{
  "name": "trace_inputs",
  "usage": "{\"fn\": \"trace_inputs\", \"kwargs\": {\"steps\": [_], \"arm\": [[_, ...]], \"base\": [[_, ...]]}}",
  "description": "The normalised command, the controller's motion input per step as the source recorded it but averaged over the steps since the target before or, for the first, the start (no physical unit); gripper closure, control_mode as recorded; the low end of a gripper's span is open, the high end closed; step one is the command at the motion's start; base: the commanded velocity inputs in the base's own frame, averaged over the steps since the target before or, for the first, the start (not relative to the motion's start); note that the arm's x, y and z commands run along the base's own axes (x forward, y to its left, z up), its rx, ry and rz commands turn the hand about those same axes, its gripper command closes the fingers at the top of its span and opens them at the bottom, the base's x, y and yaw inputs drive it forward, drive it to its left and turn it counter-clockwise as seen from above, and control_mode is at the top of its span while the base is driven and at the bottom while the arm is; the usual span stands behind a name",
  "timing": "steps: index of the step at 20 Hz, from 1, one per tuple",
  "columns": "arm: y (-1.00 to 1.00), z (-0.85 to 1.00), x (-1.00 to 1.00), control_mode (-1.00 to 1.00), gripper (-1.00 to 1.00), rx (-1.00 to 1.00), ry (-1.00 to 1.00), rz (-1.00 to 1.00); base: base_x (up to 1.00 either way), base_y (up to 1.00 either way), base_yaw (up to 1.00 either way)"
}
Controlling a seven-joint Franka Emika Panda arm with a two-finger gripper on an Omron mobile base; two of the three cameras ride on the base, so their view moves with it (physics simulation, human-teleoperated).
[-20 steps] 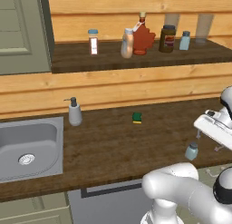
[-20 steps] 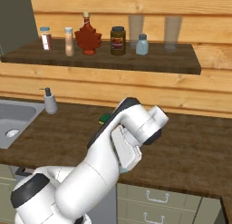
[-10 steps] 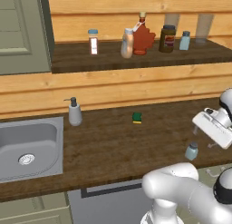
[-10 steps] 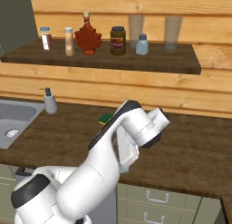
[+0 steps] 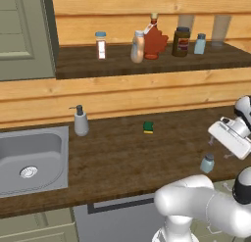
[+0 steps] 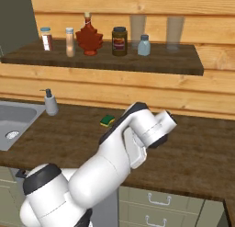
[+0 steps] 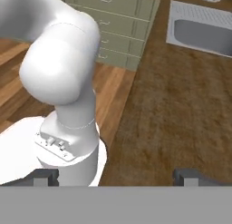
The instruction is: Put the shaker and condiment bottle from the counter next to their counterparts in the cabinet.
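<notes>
The counter [image 5: 122, 157] runs long and dark brown across the room, with a steel sink [image 5: 29, 157] let into its left end. Above it the cabinet [image 6: 105, 60] is an open dark shelf backed by pale planks, and a grey-green panelled door [image 5: 24, 35] stands to its left.

The white arm [image 6: 119, 161] rises from the base and bends out to the right over the counter. Its gripper [image 7: 115, 175] points back down at the counter's front edge, near the robot's own base, and the jaws stand wide apart with nothing between them.

On the shelf, left to right, stand a clear jar with a blue lid [image 5: 101, 44], the condiment bottle [image 5: 138, 47] just beside the red maple-leaf bottle [image 5: 154, 40], a dark brown jar [image 5: 181, 41] and a pale blue-grey shaker on the shelf [image 5: 200, 43]. Two faint glasses [image 6: 137, 28] stand at the back.

On the counter a soap dispenser [image 5: 80, 121] stands beside the sink, and a small green and yellow sponge [image 5: 148, 127] lies near the middle. The shaker [image 5: 207, 163] stands upright near the counter's front edge on the right, just below the hand and apart from it.
</notes>
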Motion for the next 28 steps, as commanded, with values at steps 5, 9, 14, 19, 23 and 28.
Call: {"fn": "trace_inputs", "kwargs": {"steps": [5, 9, 14, 19, 23, 28], "arm": [[-0.02, -0.37, 0.13, -1.00, -1.00, 0.00, 0.00, 0.00], [0.00, -0.44, 0.33, -1.00, -1.00, -0.01, 0.00, -0.02], [0.00, -0.19, 0.32, -1.00, -1.00, 0.00, 0.00, -0.03], [-0.01, -0.17, 0.31, -1.00, -1.00, 0.00, 0.00, -0.02], [-0.06, -0.31, 0.11, -1.00, -1.00, 0.00, 0.00, 0.00], [-0.06, -0.22, 0.00, -1.00, -1.00, 0.01, 0.00, 0.00]], "base": [[0.00, 0.00, 0.00], [0.00, 0.00, 0.00], [0.00, 0.00, 0.00], [0.00, 0.00, 0.00], [0.00, 0.00, 0.00], [0.00, 0.00, 0.00]]}}
